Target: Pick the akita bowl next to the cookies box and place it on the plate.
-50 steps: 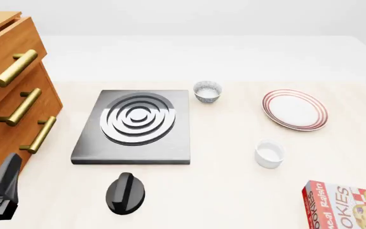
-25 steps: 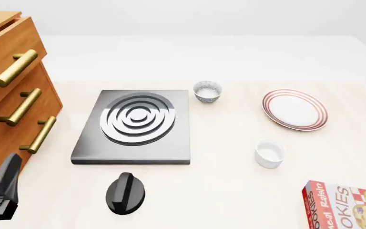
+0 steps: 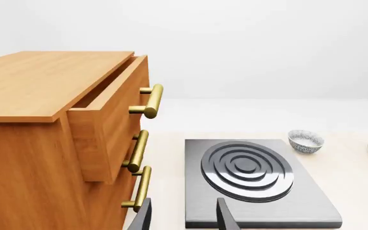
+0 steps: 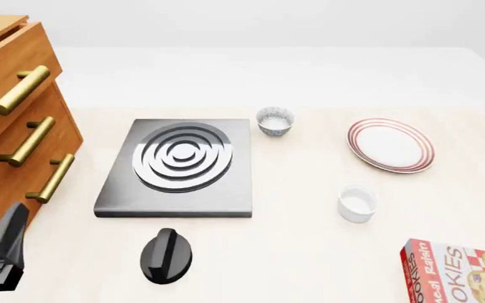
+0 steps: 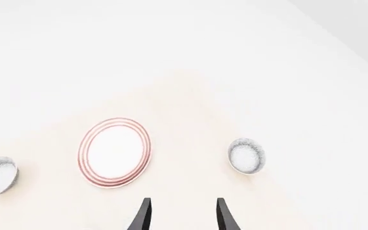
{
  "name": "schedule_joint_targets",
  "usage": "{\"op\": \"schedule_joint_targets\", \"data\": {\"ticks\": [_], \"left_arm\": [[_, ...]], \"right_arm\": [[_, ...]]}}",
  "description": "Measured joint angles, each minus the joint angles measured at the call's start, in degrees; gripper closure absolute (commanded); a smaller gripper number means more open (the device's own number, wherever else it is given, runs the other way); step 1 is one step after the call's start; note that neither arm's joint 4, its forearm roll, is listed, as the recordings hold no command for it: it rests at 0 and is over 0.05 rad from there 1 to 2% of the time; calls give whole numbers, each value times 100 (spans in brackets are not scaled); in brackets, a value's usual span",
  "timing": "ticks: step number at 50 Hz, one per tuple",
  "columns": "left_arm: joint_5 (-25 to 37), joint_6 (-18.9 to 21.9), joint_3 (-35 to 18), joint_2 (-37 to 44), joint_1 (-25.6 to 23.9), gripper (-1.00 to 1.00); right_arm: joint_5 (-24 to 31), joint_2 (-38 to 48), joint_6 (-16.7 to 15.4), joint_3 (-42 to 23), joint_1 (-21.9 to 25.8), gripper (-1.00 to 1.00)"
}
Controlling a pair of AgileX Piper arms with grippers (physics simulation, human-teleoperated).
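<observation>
Grippers both spread and empty: your right gripper [image 5: 182, 216] and left gripper [image 3: 182, 219] hold nothing.
Your akita bowl [image 5: 247, 156] stands upright, mouth up, round with no long axis, apart from the plate [image 5: 115, 152] on the side away from the second bowl [image 4: 275, 120]. Count two bowls, one plate, one ramekin [image 4: 357, 203], one cookies box [image 4: 461, 271]. Nothing has shifted since the earlier front views.

A simulated kitchen worktop is showing here, rendered rather than real. A pale table [image 4: 310, 252] is carrying a grey hob slab [image 4: 179, 167] with ringed burner and a black knob [image 4: 166, 254] lying near it. A wooden cabinet [image 4: 7, 120] with 3 brass handles is standing beside it, while crockery and a cookies box [image 4: 461, 273] are sitting around.
</observation>
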Motion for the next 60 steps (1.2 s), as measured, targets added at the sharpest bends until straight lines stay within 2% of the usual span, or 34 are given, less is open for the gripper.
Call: {"op": "schedule_joint_targets", "data": {"ticks": [33,60], "left_arm": [[0,0,0,0,0,-100],[0,0,0,0,0,-100]], "right_arm": [[-123,1855,-487,-655,-1200,-100],[-231,2859,-711,-983,-1718,-100]]}}
